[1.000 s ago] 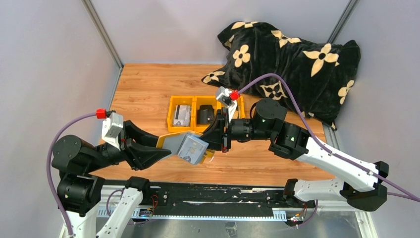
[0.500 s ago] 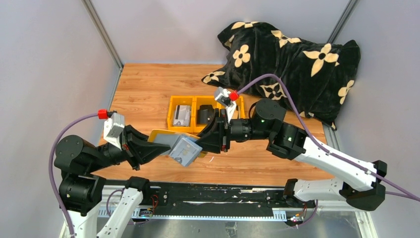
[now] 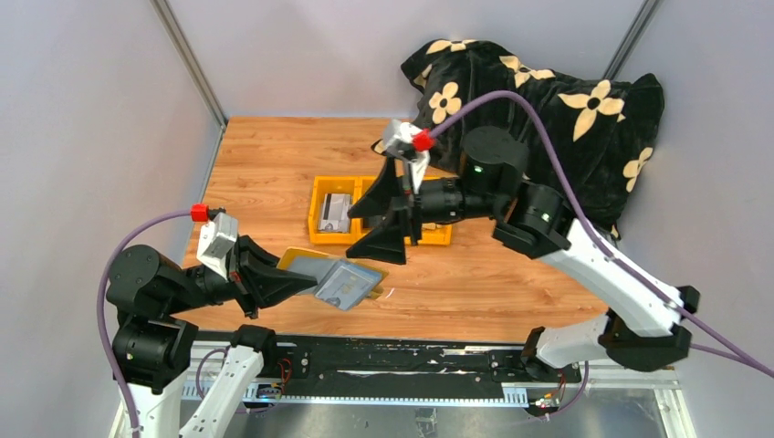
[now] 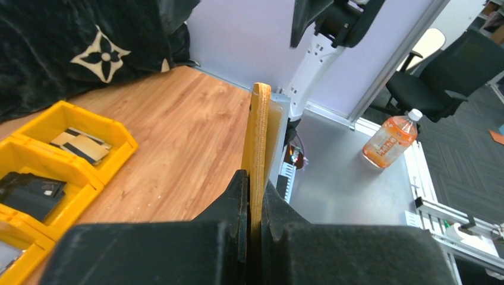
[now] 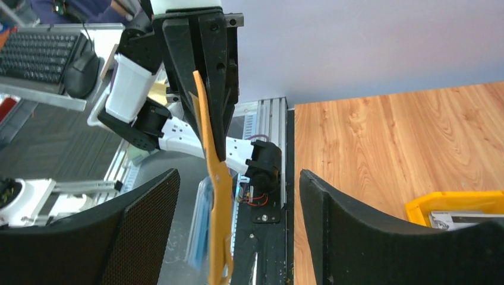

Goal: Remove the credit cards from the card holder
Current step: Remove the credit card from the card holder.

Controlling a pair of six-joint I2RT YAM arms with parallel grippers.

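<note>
My left gripper (image 3: 306, 281) is shut on the card holder (image 3: 339, 283), a mustard-yellow wallet held above the table's near edge with its grey-blue inner face up. In the left wrist view the card holder (image 4: 260, 130) stands edge-on, pinched between the jaws of the left gripper (image 4: 254, 178). My right gripper (image 3: 351, 235) hangs open just beyond it, holding nothing. From the right wrist, the card holder (image 5: 214, 196) stands apart in front of the right gripper (image 5: 238, 178). Pale credit cards (image 3: 336, 212) lie in the tray's left compartment; one card (image 4: 80, 144) has a black stripe.
A yellow three-compartment tray (image 3: 317, 208) sits mid-table, with a black pouch (image 4: 30, 193) in one compartment. A black flowered blanket (image 3: 548, 119) is heaped at the back right. Off the table's edge stand an orange bottle (image 4: 389, 139) and office chairs.
The right gripper has opened, let go of the card holder and risen back towards the tray. The left gripper has shut on the holder and drawn it slightly left and lower.
</note>
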